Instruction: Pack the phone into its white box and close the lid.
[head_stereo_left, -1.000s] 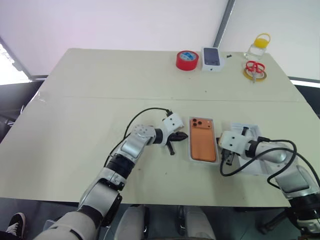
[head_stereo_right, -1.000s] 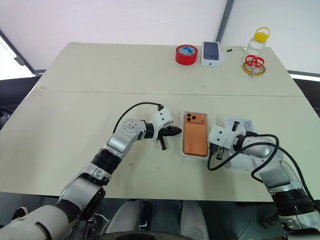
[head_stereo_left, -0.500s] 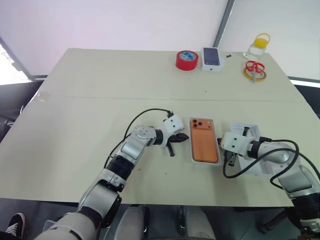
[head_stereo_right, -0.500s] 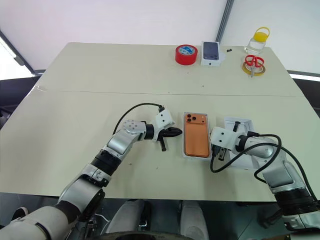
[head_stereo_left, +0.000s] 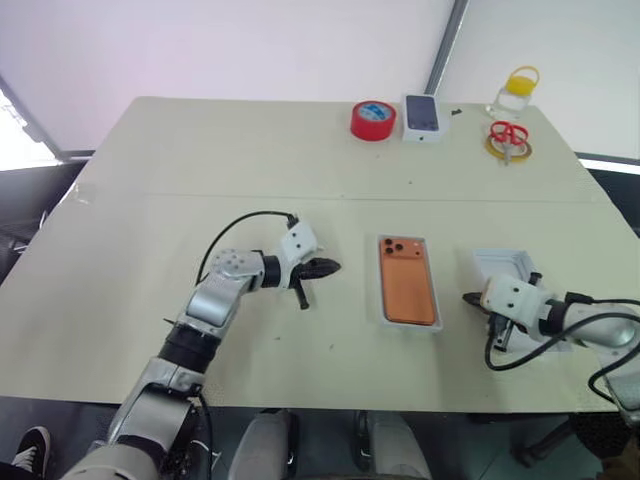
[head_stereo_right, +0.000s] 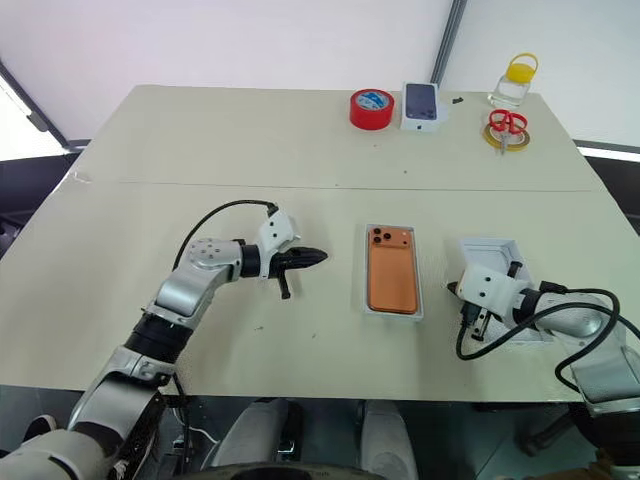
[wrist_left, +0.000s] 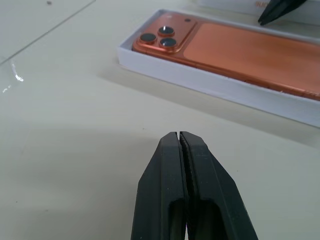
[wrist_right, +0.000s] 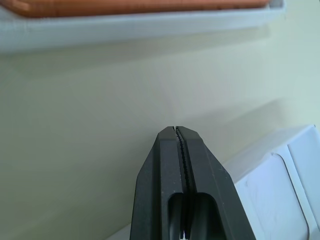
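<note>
Left eye view: table (head_stereo_left: 200, 160) carries everything, the working items near its front edge and clutter along the far edge. Red tape roll (head_stereo_left: 373, 120), a dark-screened phone box (head_stereo_left: 423, 117), scissors (head_stereo_left: 508, 135) and a yellow-lidded jar (head_stereo_left: 519, 88) sit well apart from the work, so they should not interfere.

Lid (head_stereo_left: 510, 268), the all-white tray, lies open side up at front right, partly under the right arm; placed there it is within that arm's reach for capping.

White box (head_stereo_left: 383, 320) sits at front centre between the two arms. Phone (head_stereo_left: 407, 283) lies inside it, back up, camera cluster toward the far end, apparently seated flush. Judgement: packing is done, closing is not.

Left claw (head_stereo_left: 328, 267) hovers beside the box, well apart from it, fingers pressed together, empty. Right claw (head_stereo_left: 469, 299) is over bare table just left of the lid, likewise pressed together and empty; it must spread to grasp the rim.
</note>
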